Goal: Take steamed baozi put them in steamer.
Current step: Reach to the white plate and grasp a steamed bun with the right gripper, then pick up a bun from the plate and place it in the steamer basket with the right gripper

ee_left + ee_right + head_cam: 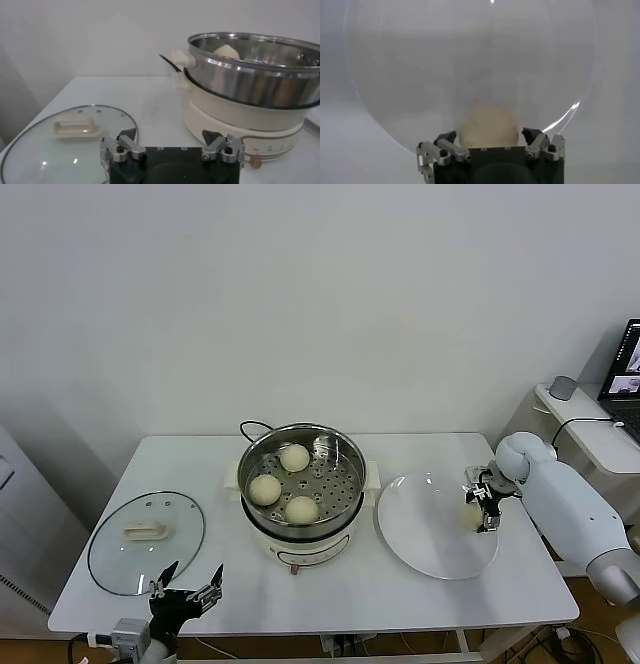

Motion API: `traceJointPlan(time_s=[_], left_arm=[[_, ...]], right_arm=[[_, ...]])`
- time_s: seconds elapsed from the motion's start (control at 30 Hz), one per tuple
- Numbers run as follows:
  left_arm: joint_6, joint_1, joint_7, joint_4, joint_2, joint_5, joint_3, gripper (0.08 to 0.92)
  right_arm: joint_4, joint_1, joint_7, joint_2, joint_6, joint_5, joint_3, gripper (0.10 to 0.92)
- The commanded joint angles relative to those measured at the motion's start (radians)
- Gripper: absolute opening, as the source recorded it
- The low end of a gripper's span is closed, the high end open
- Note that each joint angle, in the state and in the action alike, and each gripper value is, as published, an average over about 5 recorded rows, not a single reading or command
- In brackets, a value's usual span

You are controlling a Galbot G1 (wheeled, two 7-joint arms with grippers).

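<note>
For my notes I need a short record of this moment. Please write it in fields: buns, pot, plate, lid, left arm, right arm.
buns in pot: three, on the holed tray
bun on plate: one, between the right gripper's fingers
pot: steel steamer, table centre, uncovered
plate: white, to the robot's right of the steamer
lid: glass, flat on the table, to the robot's left of the steamer
left gripper: open, idle at the table's near edge
right gripper: around the bun, grip not certain
</note>
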Motion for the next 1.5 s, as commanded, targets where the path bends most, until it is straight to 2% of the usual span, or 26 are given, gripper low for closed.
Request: traceJointPlan(time_s=[0.03, 0.17, 0.3, 0.6, 0.87, 1.0, 1.17, 1.5], left_arm=[[0.000, -0.004, 0.000, 0.004, -0.047, 0.000, 0.002, 0.823], [-0.001, -0.010, -0.002, 0.012, -0.047, 0.003, 0.007, 0.823], [-0.007, -0.022, -0.004, 0.019, -0.049, 0.032, 0.011, 0.823], [-0.022, -0.036, -0.020, 0.040, -0.049, 0.086, 0.007, 0.823], [-0.016, -0.052, -0.018, 0.048, -0.043, 0.128, 0.006, 0.823], [-0.014, -0.055, -0.018, 0.044, -0.032, 0.114, 0.009, 0.823], [-0.013, -0.057, -0.018, 0.037, -0.022, 0.108, 0.022, 0.823], [-0.015, -0.053, -0.019, 0.030, -0.026, 0.105, 0.035, 0.823]], right_arm=[[0.015, 0.013, -0.005, -0.007, -0.008, 0.029, -0.011, 0.649], [0.058, 0.058, -0.015, -0.039, -0.039, 0.112, -0.067, 0.565], [0.129, 0.157, -0.024, -0.099, -0.098, 0.276, -0.197, 0.485], [0.324, 0.616, -0.002, -0.173, -0.357, 0.771, -0.684, 0.467], [0.388, 0.922, 0.079, -0.010, -0.528, 1.068, -0.981, 0.467], [0.375, 0.963, 0.096, 0.096, -0.573, 1.137, -1.017, 0.467], [0.340, 0.948, 0.110, 0.238, -0.595, 1.156, -1.042, 0.467], [0.233, 0.789, 0.147, 0.400, -0.617, 1.071, -1.016, 0.467]])
